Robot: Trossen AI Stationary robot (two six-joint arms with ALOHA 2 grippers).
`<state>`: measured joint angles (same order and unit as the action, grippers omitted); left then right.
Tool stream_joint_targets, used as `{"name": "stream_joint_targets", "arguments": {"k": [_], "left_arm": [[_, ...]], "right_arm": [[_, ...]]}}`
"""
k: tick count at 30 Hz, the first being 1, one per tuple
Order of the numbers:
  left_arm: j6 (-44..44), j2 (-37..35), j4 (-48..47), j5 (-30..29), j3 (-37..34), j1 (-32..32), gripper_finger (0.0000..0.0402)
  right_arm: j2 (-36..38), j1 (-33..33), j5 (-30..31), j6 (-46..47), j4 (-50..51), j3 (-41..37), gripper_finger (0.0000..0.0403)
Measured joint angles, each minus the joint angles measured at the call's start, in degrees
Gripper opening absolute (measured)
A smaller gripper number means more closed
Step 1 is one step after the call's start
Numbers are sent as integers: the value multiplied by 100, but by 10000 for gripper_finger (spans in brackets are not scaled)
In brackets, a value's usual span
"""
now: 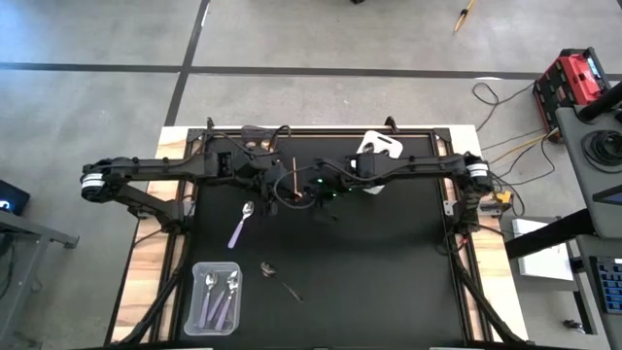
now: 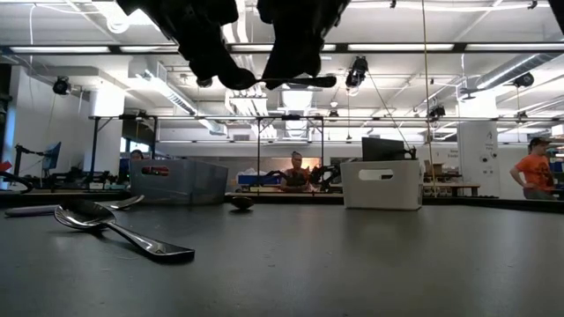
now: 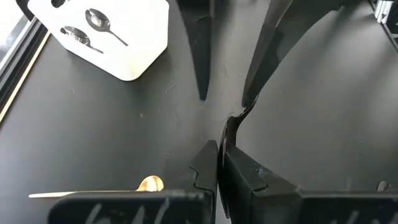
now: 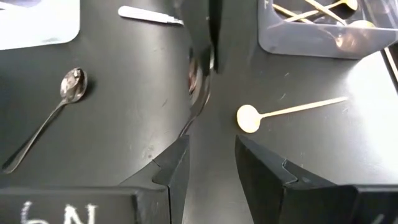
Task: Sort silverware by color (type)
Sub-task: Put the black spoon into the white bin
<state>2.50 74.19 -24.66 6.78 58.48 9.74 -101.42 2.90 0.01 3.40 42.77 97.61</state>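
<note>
Nearest, low left in the low view: loose dark spoon point(image 2: 115, 231) flat on the worktop point(image 2: 370, 264). A lilac-handled spoon point(image 2: 84, 208) lies just behind it, also flat.

Lower left of the high view: clear bin point(image 1: 193, 326) with several lilac-handled spoons inside.

Mid-worktop, upper centre of the high view: both arms meet above the surface.
- Left gripper point(image 3: 219, 163): fingers clamped tight on the held dark spoon point(image 3: 235, 121), which sticks out past the tips toward the other arm.
- Right gripper point(image 4: 211, 163): fingers apart, empty. They face that spoon's free end and aren't touching it.

Below them a gold spoon point(image 4: 286, 112) lies loose on the worktop, near the dark bin.

Far side:
- Dark bin point(image 4: 298, 46), upper right of the right wrist view, holds gold spoons.
- White bin point(image 3: 140, 59), upper left of the left wrist view, holds two dark spoons.
- In the low view the dark bin sits left of centre and the white bin right of centre, well apart.

Behind the worktop: open lab space, with a person in an orange shirt point(image 2: 531, 169) at the right edge of the low view.
</note>
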Motion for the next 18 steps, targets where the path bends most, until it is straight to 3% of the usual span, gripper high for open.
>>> {"name": "stream_joint_targets", "arguments": {"k": [13, 18], "left_arm": [[-5, 0, 30, -70, -2, 4, 0], [-6, 0, 25, -245, -3, 4, 0]], "right_arm": [[-232, 261, -88, 31, 386, 654, 121], [-232, 276, -651, 177, 537, 755, 121]]}}
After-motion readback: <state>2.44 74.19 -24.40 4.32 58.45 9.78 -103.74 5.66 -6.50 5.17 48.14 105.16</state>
